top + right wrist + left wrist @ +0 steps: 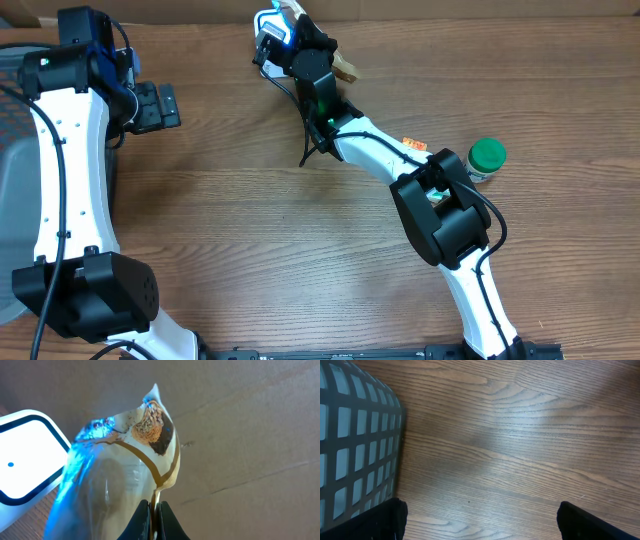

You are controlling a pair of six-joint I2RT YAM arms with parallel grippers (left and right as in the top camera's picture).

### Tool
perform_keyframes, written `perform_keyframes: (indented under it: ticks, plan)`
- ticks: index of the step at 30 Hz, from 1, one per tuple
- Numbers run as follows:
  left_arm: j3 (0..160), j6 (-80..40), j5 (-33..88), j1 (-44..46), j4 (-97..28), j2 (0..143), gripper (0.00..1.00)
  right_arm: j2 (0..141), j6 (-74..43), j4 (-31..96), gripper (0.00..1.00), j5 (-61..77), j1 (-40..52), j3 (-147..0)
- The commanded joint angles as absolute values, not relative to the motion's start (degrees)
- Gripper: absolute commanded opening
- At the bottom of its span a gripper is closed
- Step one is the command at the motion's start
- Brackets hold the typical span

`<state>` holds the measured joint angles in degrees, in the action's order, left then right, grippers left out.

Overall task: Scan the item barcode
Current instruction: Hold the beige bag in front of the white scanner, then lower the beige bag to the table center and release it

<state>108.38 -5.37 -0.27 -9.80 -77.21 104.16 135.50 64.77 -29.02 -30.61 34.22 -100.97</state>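
- The wooden table fills the overhead view, with both arms reaching across it from the near edge.
- A wall of brown cardboard stands along the far side, behind the right arm's work.
- A grey lattice basket sits at the table's left edge, just beside the left arm.
- The left tool hangs over bare wood near the basket, its jaws spread wide and nothing between them.
- The right tool is up at the far middle of the table, clenched tight on the packet.
- A white scanner with a dark rounded outline sits just left of the packet and throws blue light onto it.
- The packet is a clear, cream-coloured pouch with brown print near its top, held upright off the table and facing the cardboard.
- A small green-lidded jar stands on the table's right side, close to the right arm's elbow and well apart from the scanner.
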Motion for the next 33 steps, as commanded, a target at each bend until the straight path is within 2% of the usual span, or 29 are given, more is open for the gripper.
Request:
perform_keyframes:
  ticks: [1,6,9,14,16,17,23,28,33]
  plan:
    - [108.8,-4.7,-0.6,-9.7,-77.3,104.1,1.0,136.3,64.8,-29.8,0.04,-31.7,34.3,-102.0]
    - [108.8,-4.7,-0.6,-9.7,-77.3,104.1,0.99,134.2,63.2,-29.5,0.04,-31.8,35.1,-102.0]
    - [108.8,-4.7,-0.6,-9.7,-77.3,104.1,1.0,130.1,56.2,-25.4,0.04,-31.2,35.2,-102.0]
    - [108.8,-4.7,-0.6,-9.7,-77.3,104.1,1.0,119.5,38.6,-8.3,0.04,-25.7,35.2,-102.0]
    - [108.8,-4.7,-0.6,-9.7,-77.3,104.1,1.0,114.5,26.8,-2.3,0.04,-24.1,35.4,-102.0]
    - [108.8,-4.7,-0.6,-9.7,-77.3,104.1,1.0,109.7,16.7,3.9,0.04,-21.6,35.5,-102.0]
    - [108.8,-4.7,-0.6,-9.7,-77.3,104.1,1.0,94.9,-9.3,28.2,0.04,-14.0,34.6,-102.0]
    - [108.8,-4.7,-0.6,-9.7,-77.3,104.1,1.0,87.4,-23.0,47.2,0.04,-14.0,30.6,-102.0]
    - [108.8,-4.7,-0.6,-9.7,-77.3,104.1,1.0,87.3,-27.5,63.4,0.04,-11.2,22.5,-100.8]
